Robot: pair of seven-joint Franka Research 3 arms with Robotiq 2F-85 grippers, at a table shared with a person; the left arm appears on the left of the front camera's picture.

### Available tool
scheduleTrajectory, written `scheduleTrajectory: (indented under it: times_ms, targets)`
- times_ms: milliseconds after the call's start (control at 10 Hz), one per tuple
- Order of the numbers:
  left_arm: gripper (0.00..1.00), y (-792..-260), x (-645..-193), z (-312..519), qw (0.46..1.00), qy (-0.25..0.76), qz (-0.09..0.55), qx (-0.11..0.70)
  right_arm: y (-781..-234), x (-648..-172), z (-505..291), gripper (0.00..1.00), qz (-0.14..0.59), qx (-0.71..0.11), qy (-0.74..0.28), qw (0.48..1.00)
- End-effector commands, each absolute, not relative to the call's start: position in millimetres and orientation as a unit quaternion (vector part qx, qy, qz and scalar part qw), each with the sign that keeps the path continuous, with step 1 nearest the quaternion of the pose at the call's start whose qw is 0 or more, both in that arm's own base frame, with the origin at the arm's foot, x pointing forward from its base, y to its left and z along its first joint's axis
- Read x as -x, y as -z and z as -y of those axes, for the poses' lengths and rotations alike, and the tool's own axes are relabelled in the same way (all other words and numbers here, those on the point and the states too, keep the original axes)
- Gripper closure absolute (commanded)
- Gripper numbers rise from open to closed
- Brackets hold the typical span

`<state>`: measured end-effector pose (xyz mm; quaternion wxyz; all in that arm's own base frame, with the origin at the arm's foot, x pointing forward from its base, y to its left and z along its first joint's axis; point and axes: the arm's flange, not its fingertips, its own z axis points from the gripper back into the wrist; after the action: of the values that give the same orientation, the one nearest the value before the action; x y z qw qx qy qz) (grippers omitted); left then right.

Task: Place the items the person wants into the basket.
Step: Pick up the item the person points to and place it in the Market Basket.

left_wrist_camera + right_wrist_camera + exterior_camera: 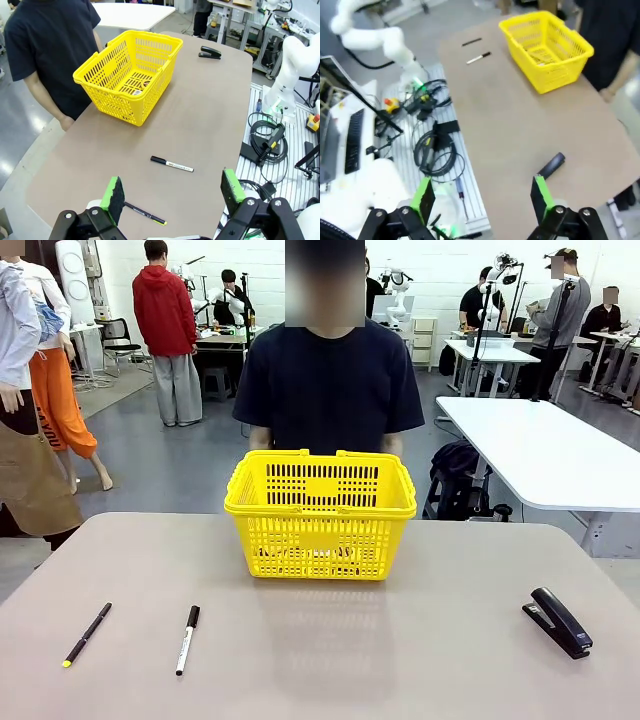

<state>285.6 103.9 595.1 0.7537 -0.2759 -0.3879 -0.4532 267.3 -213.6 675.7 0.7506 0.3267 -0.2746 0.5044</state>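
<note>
While left gripper [172,189] and right gripper [482,192] gape empty, right should straddle the stapler [557,622], near right, across its narrow body.

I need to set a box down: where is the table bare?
The widest bare stretch of table lies between the marker and the stapler, in front of the basket. Beside the basket is bare too. The pen and marker crowd the near left.

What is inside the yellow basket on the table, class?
Small objects lie on the floor of the yellow shopping basket, one with a pale label; they are too small to identify. The slotted walls cover the rest of the floor.
</note>
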Motion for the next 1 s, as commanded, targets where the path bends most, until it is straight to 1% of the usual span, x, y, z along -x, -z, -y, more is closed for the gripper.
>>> scheduleTrajectory:
  times_ms: [0, 100, 300, 400, 600, 800, 900]
  targets:
    - [0.0, -594.7, -286.1, -104.6, 0.744, 0.458, 0.397, 0.28, -656.1, -293.5, 234.5, 0.0, 0.268, -0.322, -0.54, 0.73]
    - [0.0, -594.7, -286.1, -104.6, 0.744, 0.458, 0.397, 0.28, -641.0, -293.2, 239.7, 0.0, 0.276, -0.298, -0.536, 0.74]
    - [0.0, -594.7, -286.1, -104.6, 0.744, 0.458, 0.397, 0.28, -613.9, -283.8, 243.4, 0.0, 0.315, -0.247, -0.483, 0.778]
    - [0.0, -594.7, -286.1, -104.6, 0.744, 0.458, 0.397, 0.28, -605.3, -278.6, 243.1, 0.0, 0.334, -0.242, -0.452, 0.791]
    - [0.0, -594.7, -286.1, -104.6, 0.744, 0.458, 0.397, 0.28, -592.0, -275.0, 246.7, 0.0, 0.342, -0.244, -0.423, 0.803]
    - [0.0, -594.7, -286.1, -104.6, 0.744, 0.458, 0.397, 0.28, -596.3, -272.9, 238.8, 0.0, 0.355, -0.246, -0.38, 0.818]
    - [0.0, -594.7, -286.1, -104.6, 0.744, 0.458, 0.397, 0.28, -593.9, -276.0, 263.7, 0.0, 0.334, -0.243, -0.429, 0.803]
